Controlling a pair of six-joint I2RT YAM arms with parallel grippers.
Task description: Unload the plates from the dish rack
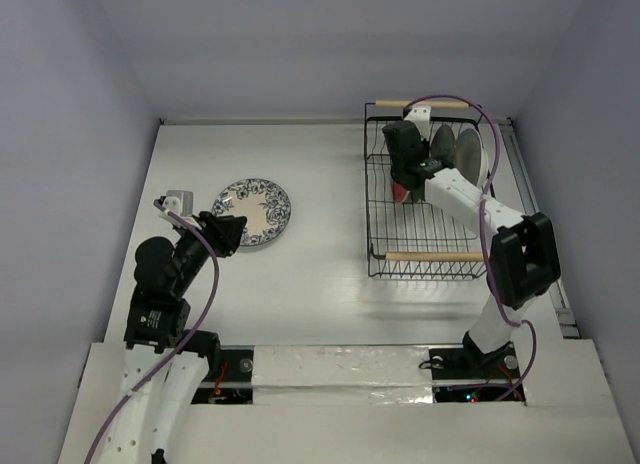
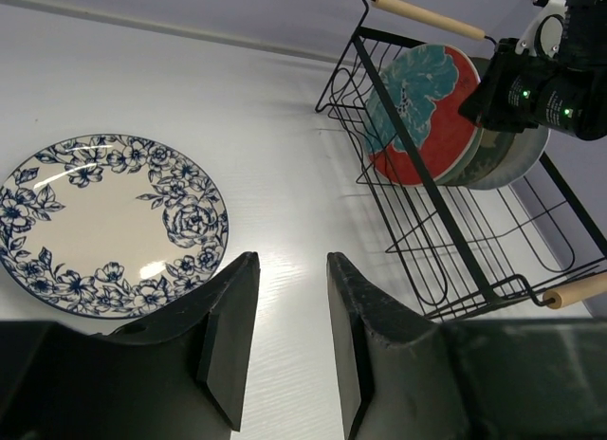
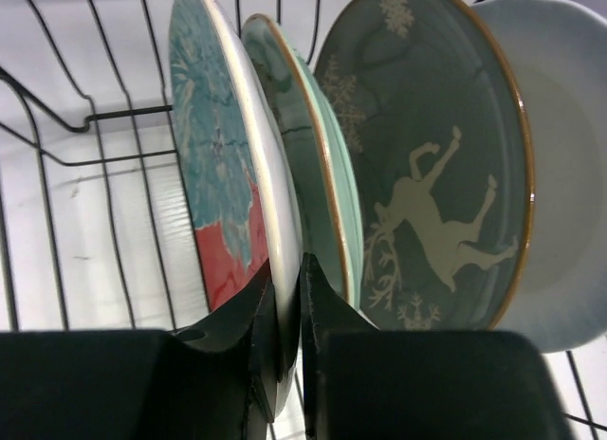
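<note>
While the right hand (image 3: 288,279) pinches the rim of the round red-and-teal plate (image 3: 213,174) standing in the black wire dish rack (image 1: 430,255), a tilted lift could clip the neighbouring pale-green plate (image 3: 337,212).

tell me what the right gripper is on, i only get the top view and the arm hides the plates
Observer: In the right wrist view, the right gripper has one finger on each side of the rim of the red and teal plate, the front one in the dish rack.
Operator: how many plates stand behind that one
Observer: Three: a greenish plate, a grey-green plate with a white deer and a plain white plate, all on edge.
Operator: does the left gripper hold anything
Observer: No. In the left wrist view, the left gripper is open with nothing between its fingers, and the blue floral plate lies flat just beyond it.
</note>
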